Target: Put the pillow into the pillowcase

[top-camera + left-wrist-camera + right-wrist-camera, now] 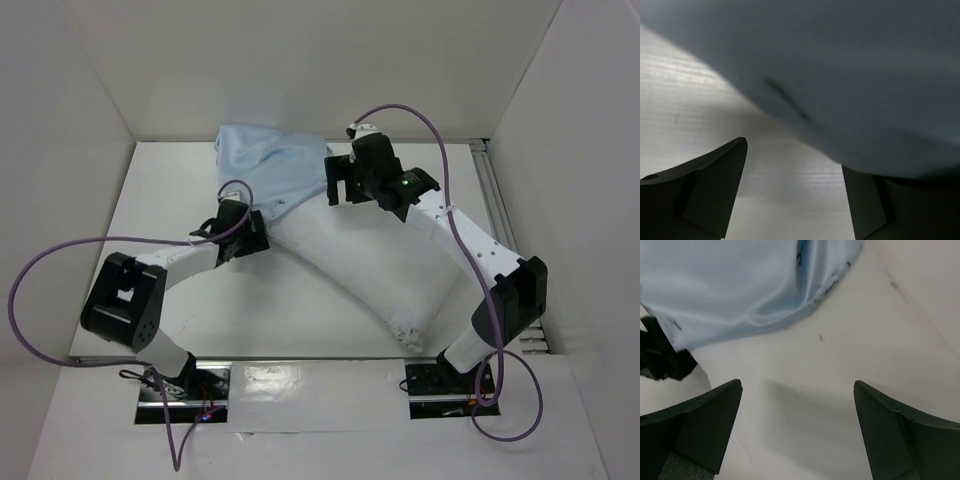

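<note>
pillowcase [840, 75] crowds the left gripper [794, 165]; right gripper [797, 387] faces open table [880, 330].

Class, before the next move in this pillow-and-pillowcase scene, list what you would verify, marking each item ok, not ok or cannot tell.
1. Left gripper open: ok.
2. Right gripper open, nothing between its fingers: ok.
3. Pillow fully inside pillowcase: not ok, most of it lies bare.
4. Pillow's far end truly inside the opening, not just under the cloth: cannot tell.
5. Pillowcase resting on the table, not hanging off: ok.
</note>
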{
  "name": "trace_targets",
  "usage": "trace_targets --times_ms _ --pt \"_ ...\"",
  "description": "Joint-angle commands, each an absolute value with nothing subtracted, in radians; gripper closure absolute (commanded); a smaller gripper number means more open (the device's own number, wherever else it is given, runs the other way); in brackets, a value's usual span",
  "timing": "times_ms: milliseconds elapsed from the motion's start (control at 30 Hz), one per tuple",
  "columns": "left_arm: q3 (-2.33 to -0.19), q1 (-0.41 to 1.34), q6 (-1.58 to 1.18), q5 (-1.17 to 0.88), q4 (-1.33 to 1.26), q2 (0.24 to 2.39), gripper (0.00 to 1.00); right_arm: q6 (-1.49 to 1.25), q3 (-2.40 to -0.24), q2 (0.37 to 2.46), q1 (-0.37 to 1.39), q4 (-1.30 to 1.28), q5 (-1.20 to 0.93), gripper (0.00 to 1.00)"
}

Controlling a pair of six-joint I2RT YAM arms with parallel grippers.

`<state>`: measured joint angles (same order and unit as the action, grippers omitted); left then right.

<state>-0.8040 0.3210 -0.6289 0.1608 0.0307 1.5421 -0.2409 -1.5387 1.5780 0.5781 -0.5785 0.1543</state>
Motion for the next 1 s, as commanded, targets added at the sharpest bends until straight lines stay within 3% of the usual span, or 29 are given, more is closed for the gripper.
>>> trace_targets --times_ms 0,200,333,367,433,700,733,900,967 --pt "-0.888 0.314 -0.588 0.207 -0.107 1.595 0.13 -0.219 -1.494 1.519 0.578 -0.649 0.14 0.0" --pt "-0.957 0.296 -0.554 0.268 -0.133 1.666 0.22 -0.23 -1.462 1.485 0.578 -0.672 0.149 0.0" --pt "-0.989 0.285 -0.531 0.253 -0.133 1.69 0.34 -0.23 -1.462 1.485 0.578 -0.683 0.158 0.0" --pt "-0.989 0.285 -0.531 0.253 -0.133 1.69 0.43 -0.23 -1.462 1.485 0.569 -0.693 0.158 0.0" --pt "-0.989 0.285 -0.531 0.265 -0.147 1.69 0.49 -0.23 -1.462 1.474 0.569 -0.693 0.167 0.0" --pt "-1.022 0.276 -0.531 0.291 -0.158 1.739 0.48 -0.23 -1.434 1.474 0.569 -0.721 0.176 0.0" --pt "-1.034 0.276 -0.531 0.291 -0.158 1.74 0.52 -0.23 -1.434 1.474 0.569 -0.721 0.164 0.0" --pt "-1.064 0.276 -0.52 0.31 -0.132 1.749 1.0 -0.083 -1.434 1.483 0.616 -0.774 0.114 0.0" --pt "-1.075 0.276 -0.508 0.31 -0.12 1.749 1.0 -0.054 -1.408 1.492 0.653 -0.784 0.138 0.0"
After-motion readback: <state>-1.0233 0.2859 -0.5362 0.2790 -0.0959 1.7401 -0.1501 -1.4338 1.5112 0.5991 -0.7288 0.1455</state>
